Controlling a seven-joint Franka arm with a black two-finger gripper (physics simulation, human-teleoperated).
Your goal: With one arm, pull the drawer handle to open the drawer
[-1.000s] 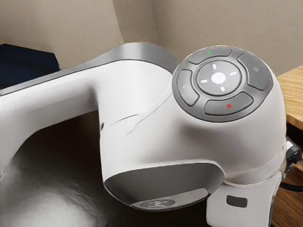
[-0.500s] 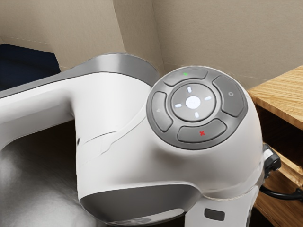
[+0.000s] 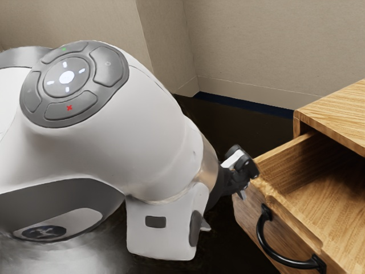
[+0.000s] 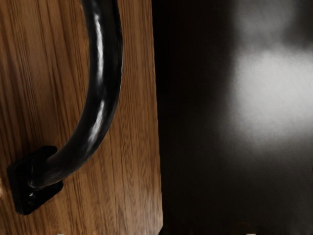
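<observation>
The wooden drawer [image 3: 302, 188] stands pulled out of the light-wood cabinet [image 3: 336, 114] at the exterior view's right, its inside bare. A black curved handle [image 3: 260, 231] sits on the drawer front [image 3: 248, 214]. My arm's white hand [image 3: 165, 228] is just left of the drawer front, a black connector [image 3: 239, 167] by the drawer's top corner. In the wrist view the handle [image 4: 100, 93] arcs close across the wood front [image 4: 132, 171], ending at its black mount [image 4: 29, 183].
The arm's big white wrist housing with its grey button pad [image 3: 68, 80] takes up the exterior view's left. A dark glossy floor [image 3: 239, 123] runs to beige walls behind. Dark floor [image 4: 220, 171] lies beside the drawer front's edge.
My arm has drawn back toward the exterior view's left, and the drawer has slid out of the cabinet with it, baring its inside and handle.
</observation>
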